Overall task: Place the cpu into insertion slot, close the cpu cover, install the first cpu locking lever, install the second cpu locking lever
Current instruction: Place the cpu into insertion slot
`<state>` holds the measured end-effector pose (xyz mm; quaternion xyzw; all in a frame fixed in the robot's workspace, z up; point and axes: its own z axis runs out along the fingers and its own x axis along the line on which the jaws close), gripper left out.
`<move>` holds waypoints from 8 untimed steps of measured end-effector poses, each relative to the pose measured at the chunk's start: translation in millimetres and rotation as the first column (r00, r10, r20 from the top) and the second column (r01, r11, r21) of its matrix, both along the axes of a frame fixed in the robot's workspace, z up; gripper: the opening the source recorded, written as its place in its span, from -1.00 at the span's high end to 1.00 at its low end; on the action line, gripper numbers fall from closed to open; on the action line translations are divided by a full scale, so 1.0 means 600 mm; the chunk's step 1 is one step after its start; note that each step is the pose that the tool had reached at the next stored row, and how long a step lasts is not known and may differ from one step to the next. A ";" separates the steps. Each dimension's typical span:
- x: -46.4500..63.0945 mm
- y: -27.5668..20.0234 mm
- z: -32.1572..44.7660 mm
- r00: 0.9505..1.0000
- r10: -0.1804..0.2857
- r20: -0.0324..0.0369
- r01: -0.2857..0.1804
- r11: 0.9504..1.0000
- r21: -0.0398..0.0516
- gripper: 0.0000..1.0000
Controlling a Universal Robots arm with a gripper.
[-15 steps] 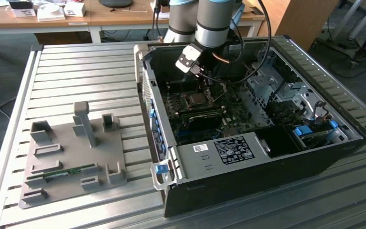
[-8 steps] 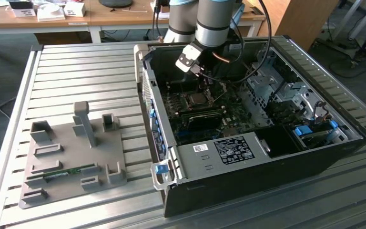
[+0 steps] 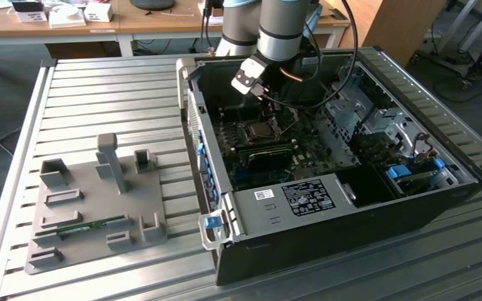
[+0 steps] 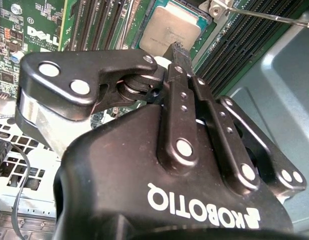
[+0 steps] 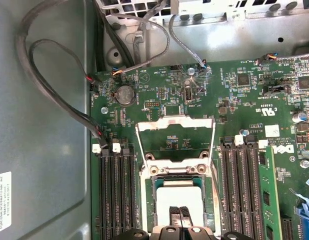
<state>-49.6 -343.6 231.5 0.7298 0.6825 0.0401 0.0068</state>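
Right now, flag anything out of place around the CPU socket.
Nothing damaged or askew. The cpu lies flat in the insertion slot; the cpu cover is hinged open, and the shut gripper hovers at the chip.

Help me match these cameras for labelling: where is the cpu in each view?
Exterior view: cpu on the motherboard, beneath the gripper.
First wrist view: cpu in the insertion slot, beside the open cpu cover.
Second wrist view: cpu just beyond the gripper.
Shared landmark: the gripper.
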 end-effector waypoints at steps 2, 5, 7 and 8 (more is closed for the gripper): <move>0.000 -0.0001 0.000 1.000 0.000 0.000 0.000 1.000 0.000 0.79; 0.000 0.0000 0.000 1.000 0.000 0.000 0.000 1.000 0.000 0.79; 0.000 -0.0001 0.000 1.000 0.000 -0.005 0.000 1.000 0.000 0.79; 0.000 -0.0001 0.000 1.000 0.000 -0.010 0.000 1.000 0.000 0.79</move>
